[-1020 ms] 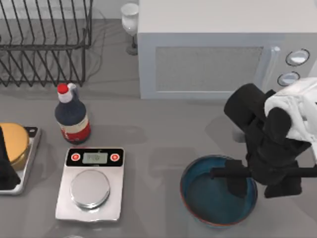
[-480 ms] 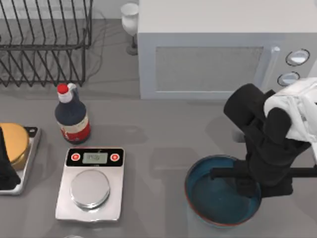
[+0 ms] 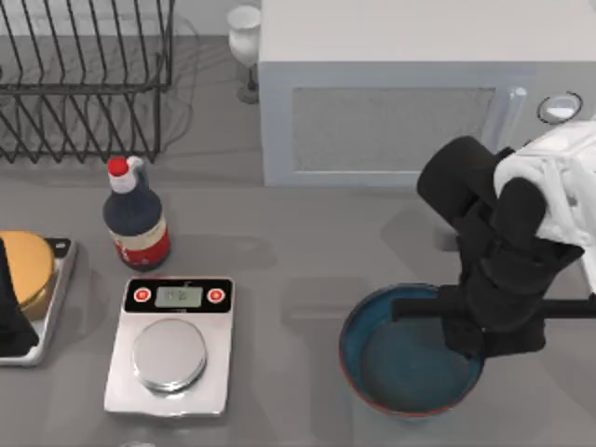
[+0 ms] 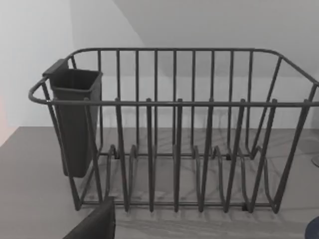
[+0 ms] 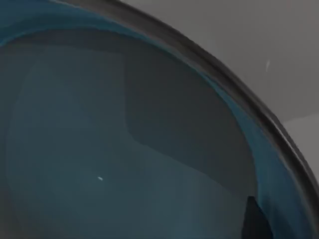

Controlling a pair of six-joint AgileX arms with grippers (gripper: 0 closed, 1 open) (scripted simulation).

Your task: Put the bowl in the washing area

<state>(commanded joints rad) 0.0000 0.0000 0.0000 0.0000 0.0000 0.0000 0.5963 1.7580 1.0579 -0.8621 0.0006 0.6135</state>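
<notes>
Looking down from above, you see the bowl [image 3: 400,363] on the grey bench [image 3: 298,261] at the right, in front of the white microwave [image 3: 400,93]. Your right tool [image 3: 463,337] sits over the bowl's right rim, its body hiding the fingers, so you cannot tell whether they are apart or clamped. The right wrist view looks into the bowl's teal inside [image 5: 124,149]. Your left arm [image 3: 11,317] rests at the bench's left edge, its camera facing the black wire dish rack [image 4: 174,129]. A kitchen scale [image 3: 170,345] and a bottle [image 3: 135,219] stand well left of the bowl.
</notes>
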